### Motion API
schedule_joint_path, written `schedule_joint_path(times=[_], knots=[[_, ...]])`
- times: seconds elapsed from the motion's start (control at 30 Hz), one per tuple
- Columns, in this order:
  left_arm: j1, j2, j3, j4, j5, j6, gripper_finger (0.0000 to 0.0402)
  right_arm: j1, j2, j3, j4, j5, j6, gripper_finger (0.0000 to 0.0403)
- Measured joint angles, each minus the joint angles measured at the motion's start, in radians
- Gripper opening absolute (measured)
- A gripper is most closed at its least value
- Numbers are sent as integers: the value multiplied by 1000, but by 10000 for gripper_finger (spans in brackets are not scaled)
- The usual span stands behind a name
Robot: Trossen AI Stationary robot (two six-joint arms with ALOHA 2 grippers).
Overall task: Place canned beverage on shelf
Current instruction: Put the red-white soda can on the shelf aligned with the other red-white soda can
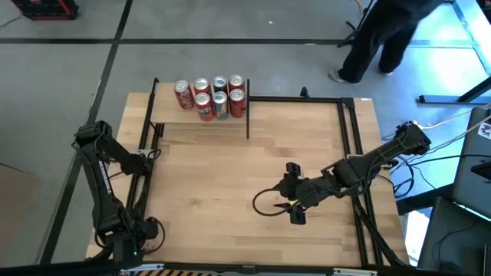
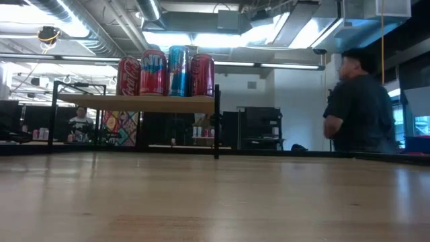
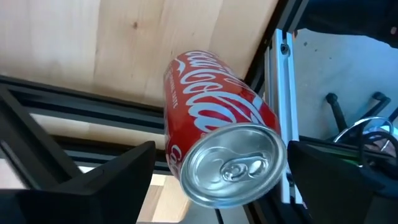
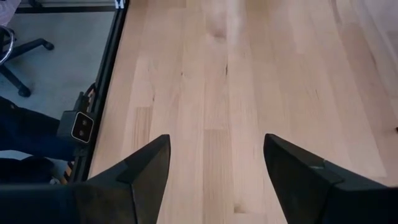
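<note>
The left hand (image 3: 221,177), at the left edge of the counter (image 1: 230,176), is clamped on a red canned beverage (image 3: 217,155), which is held tilted with its silver top toward the wrist camera. The shelf (image 1: 201,123) stands at the counter's far left corner and carries seven upright cans (image 1: 211,97) grouped toward its right end. The right hand (image 1: 295,201) hangs over the counter's right half, its fingers (image 4: 146,165) spread apart with nothing between them. A person (image 2: 359,107) stands beyond the counter's far right side.
</note>
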Motion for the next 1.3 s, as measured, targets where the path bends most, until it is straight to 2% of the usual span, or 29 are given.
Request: schedule_joint_path(times=[0.33,0.7,0.9,1.13,1.3], knots=[[-19,0,-58,22,-26,26,346,0,0,0,0,0,0,248],[12,-2,-74,10,6,92,273,0,0,0,0,25,0,248],[134,2,-11,-45,-3,343,271,0,0,0,1,26,-14,248],[333,2,27,-104,-24,779,274,0,0,0,3,45,-14,248],[465,26,28,-141,-95,1114,274,0,0,0,3,52,-4,248]])
